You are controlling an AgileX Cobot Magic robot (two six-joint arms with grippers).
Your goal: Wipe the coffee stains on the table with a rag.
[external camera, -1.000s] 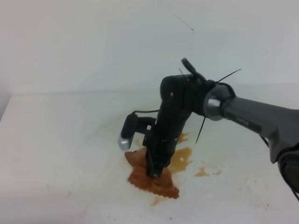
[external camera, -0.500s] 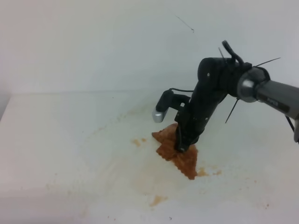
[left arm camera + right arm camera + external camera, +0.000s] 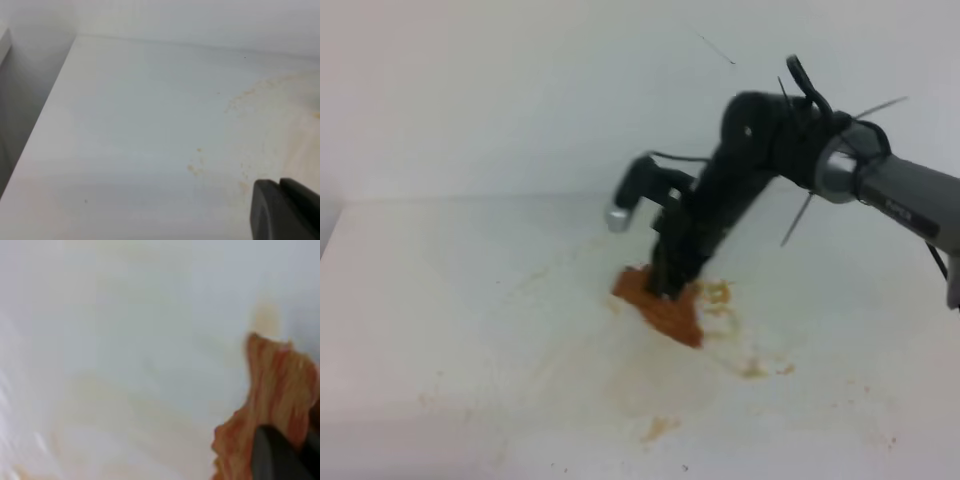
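Note:
My right gripper [image 3: 668,288] is shut on the rag [image 3: 662,308], an orange-brown wrinkly cloth, and presses it flat on the white table [image 3: 450,300] near the middle. Coffee stains remain as amber blotches just right of the rag [image 3: 718,294], further right [image 3: 760,368] and near the front edge [image 3: 658,428], with pale tan smears around them. In the right wrist view the rag [image 3: 275,395] sits under a dark finger [image 3: 272,457]. In the left wrist view only two dark fingertips show, over bare table with faint tan specks [image 3: 196,167].
A white wall [image 3: 520,90] rises behind the table. The table's left edge [image 3: 45,115] drops off beside a grey gap. Black cables [image 3: 798,215] hang off the right arm's wrist.
My right gripper dragged the rag from the front centre to the right, then back left and away from me. The large amber patch is wiped down to faint blotches.

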